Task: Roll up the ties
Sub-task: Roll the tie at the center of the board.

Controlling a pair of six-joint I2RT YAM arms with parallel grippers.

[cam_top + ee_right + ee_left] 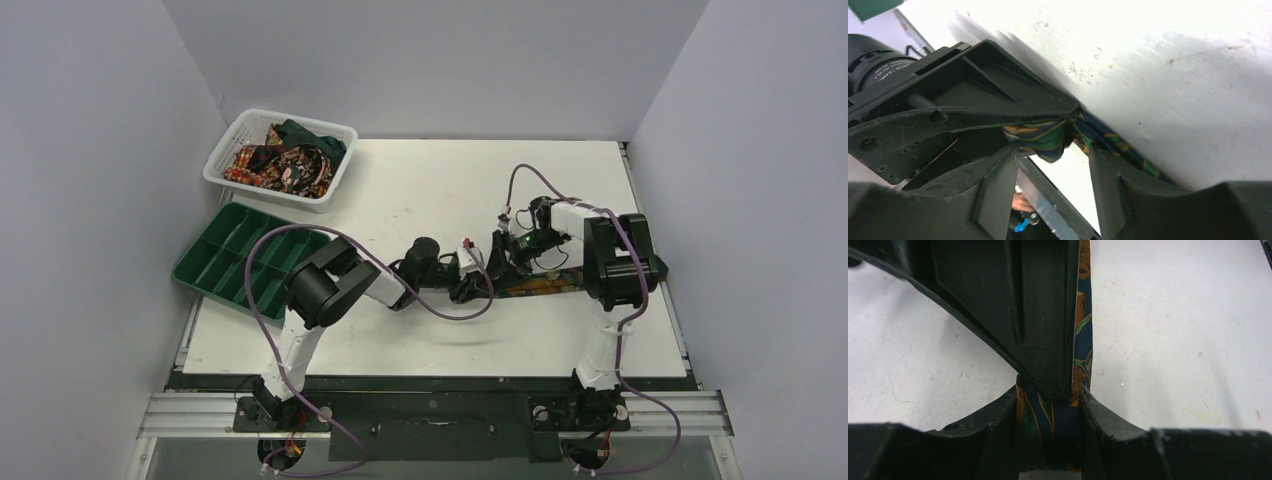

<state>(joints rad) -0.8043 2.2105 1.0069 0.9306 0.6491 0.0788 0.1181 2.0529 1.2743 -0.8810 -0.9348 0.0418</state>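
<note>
Claws meet near the middle of the bench, a bit toward the right edge. Your left claw pinches the tie, and the cloth fills the gap between its fingers. Your right claw has its fingers a little apart around a folded bit of the same tie; you cannot tell if it squeezes. The rest of the tie lies flat, pointing to the right edge. Bare bench runs up to the far edge. More ties sit in the white basket in the far left corner. The green tray lies along the left edge.
</note>
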